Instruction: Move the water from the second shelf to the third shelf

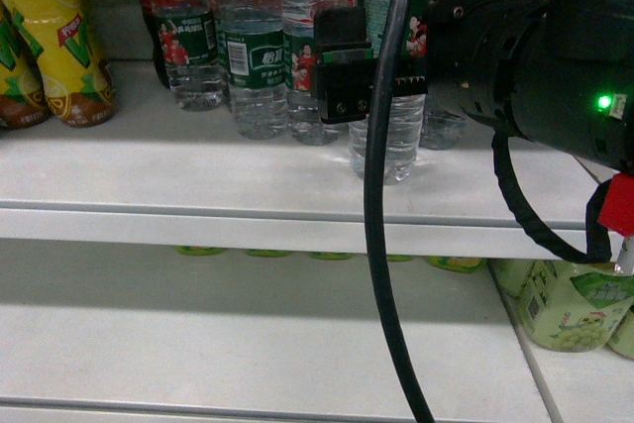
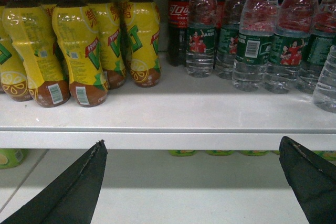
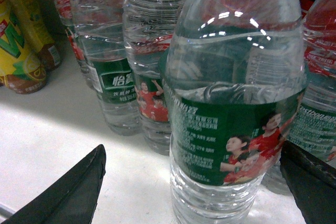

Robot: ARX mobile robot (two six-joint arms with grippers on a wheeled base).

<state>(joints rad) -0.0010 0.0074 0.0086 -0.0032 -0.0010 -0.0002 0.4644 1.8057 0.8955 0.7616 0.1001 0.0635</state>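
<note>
Water [image 3: 231,124] stands upright at the shelf [image 1: 149,170] front, between the spread fingers of my right hand [image 3: 191,192], not touching them. My left hand [image 2: 191,182] is spread too, below the shelf edge.

My head view looks slightly down at the shelf [image 1: 198,170]; left wrist faces it from farther back; right wrist sits close against the water bottles [image 3: 231,124] all three share.

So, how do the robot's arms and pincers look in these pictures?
The right arm is bulky, matt black, with a small green light, a red part lower down, and thick black cables. Its pincer has black toothed fingers. The left pincer shows two dark pointed fingers.
</note>
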